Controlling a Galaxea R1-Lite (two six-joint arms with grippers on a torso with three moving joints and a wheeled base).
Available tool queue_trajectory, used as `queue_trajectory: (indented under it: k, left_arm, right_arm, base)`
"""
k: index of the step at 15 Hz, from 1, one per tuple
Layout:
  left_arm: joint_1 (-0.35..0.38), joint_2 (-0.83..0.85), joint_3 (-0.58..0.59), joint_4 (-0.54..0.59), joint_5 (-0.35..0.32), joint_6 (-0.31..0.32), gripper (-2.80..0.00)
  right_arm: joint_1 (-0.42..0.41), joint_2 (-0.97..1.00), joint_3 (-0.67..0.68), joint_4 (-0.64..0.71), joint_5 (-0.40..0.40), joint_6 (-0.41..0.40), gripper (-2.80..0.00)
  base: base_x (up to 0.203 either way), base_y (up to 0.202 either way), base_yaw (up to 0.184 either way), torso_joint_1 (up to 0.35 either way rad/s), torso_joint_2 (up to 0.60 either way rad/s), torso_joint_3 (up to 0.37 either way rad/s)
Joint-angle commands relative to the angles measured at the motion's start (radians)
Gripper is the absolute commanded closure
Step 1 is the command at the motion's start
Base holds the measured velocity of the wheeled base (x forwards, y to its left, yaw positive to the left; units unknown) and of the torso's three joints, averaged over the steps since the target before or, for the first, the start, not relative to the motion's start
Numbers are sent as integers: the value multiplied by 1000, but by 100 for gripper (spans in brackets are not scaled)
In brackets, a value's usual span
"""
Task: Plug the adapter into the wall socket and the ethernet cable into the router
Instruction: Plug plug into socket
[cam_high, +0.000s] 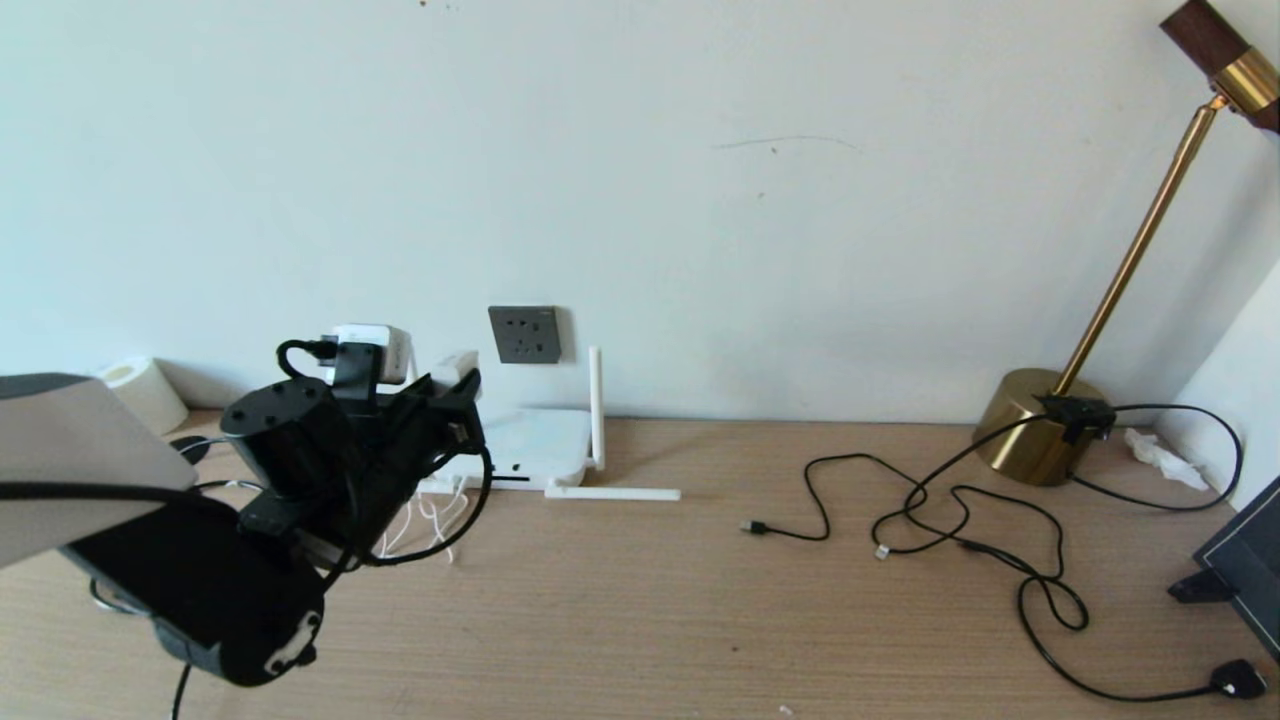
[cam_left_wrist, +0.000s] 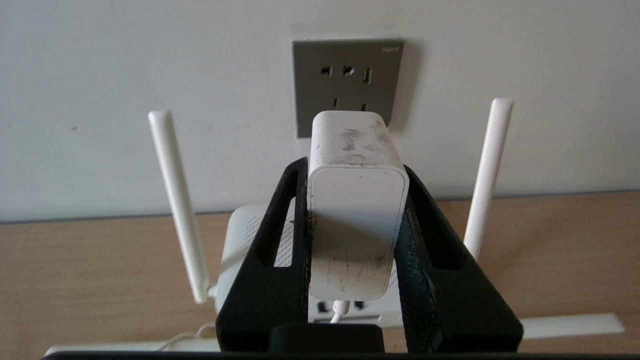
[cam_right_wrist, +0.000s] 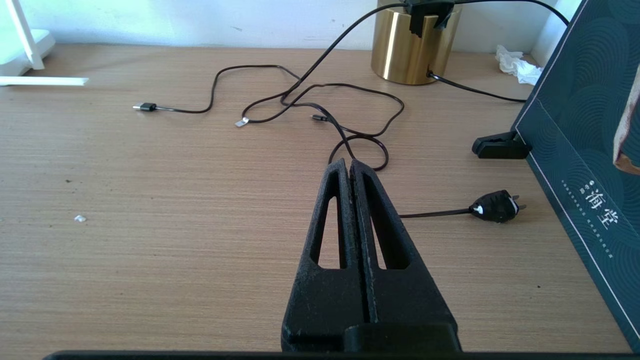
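The left arm reaches in from the near left corner of the wooden desk (cam_high: 700, 600) toward the wall, its forearm raised and its wrist roughly level; the left gripper (cam_left_wrist: 350, 170) pinches the adapter (cam_left_wrist: 356, 220) between its two black fingers (cam_left_wrist: 285, 240), one pad on each flat side of the white block, with the thin white cord (cam_left_wrist: 339, 310) leaving the adapter's rear end toward the wrist. The adapter's front end faces the wall socket (cam_left_wrist: 345, 75) and sits in front of the plate's lower half; whether its pins have reached the holes cannot be told, as the block hides them. The socket is a dark grey plate on the wall above the desk's far edge, left of centre; a small pale mark in its upper corner is too small to read.

The router (cam_high: 545, 445) lies flat against the wall on the far edge, just below the socket; two of its antennas stand upright on either side of the gripper in the left wrist view, and two lie flat on the desk.

The right gripper (cam_right_wrist: 350, 167) hangs above the right part of the desk, its fingers pressed together on nothing. Thin black cables (cam_right_wrist: 310, 95) sprawl there beside a brass lamp base (cam_right_wrist: 412, 45), and a small black plug (cam_right_wrist: 495, 206) lies near the right edge. A dark teal box (cam_right_wrist: 575, 150) stands at the right edge; it carries pale Chinese characters, 海堂, with smaller print beside them that cannot be read.
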Motion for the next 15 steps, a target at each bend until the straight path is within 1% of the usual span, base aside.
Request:
queue_trajectory:
  k: [1,3,5,7,10,12,14,15]
  left_arm:
    - [-1,-31,35,-9,1,1,0]
    - [-6,-67,46,-9,2,2,0]
    - [-18,-102,90,-9,2,3,0]
    - [-19,-140,110,-9,9,12,0]
    - [-10,-174,223,-9,25,12,0]
    - [7,-197,218,-9,28,13,0]
    - [6,-209,230,-9,63,9,0]
    - [7,-209,227,-9,70,7,0]
  right_arm:
    - [0,2,0,0,0,0,0]
    - [0,2,0,-1,0,0,0]
    - [0,1,0,-1,0,0,0]
    - [0,2,0,-1,0,0,0]
    - [0,2,0,0,0,0,0]
    - [0,2,0,1,0,0,0]
    - [0,2,0,-1,0,0,0]
    - [0,2,0,-1,0,0,0]
  base:
    - [0,0,0,0,0,0]
    - [0,0,0,0,0,0]
    - [0,0,0,0,0,0]
    - [0,0,0,0,0,0]
    - [0,0,0,0,0,0]
    - [0,0,0,0,0,0]
    - [0,0,0,0,0,0]
    - [0,0,0,0,0,0]
